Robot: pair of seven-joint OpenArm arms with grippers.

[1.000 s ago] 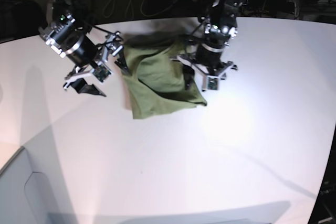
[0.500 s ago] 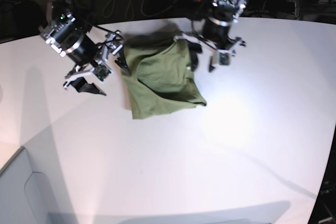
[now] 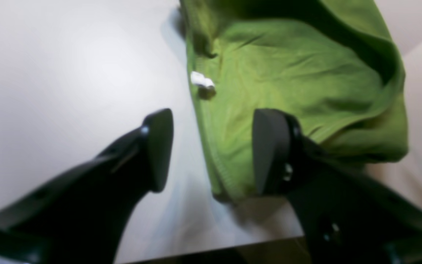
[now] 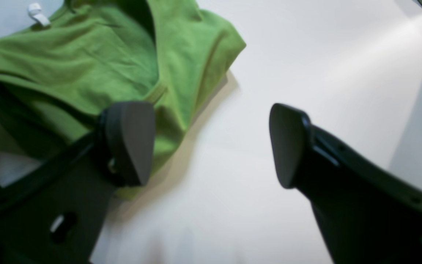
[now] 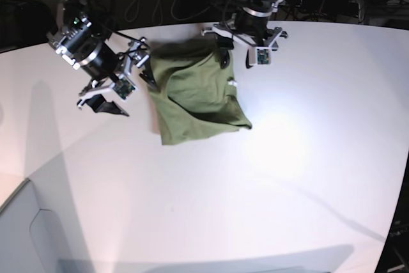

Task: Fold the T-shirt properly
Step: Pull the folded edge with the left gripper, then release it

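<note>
A white table (image 5: 307, 158) fills the view, with dark cables (image 5: 144, 1) behind its far edge.

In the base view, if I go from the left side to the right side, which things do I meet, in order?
right gripper → T-shirt → small white tag at the T-shirt's right edge → bare white table. The left gripper overlaps the T-shirt's far edge, so I leave it out.

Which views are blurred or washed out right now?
Left wrist view: soft all over, T-shirt and left gripper fingers smeared. Right wrist view: sharper, table overexposed. Base view: clear, glare patch on the table right of the shirt, dark background.
</note>
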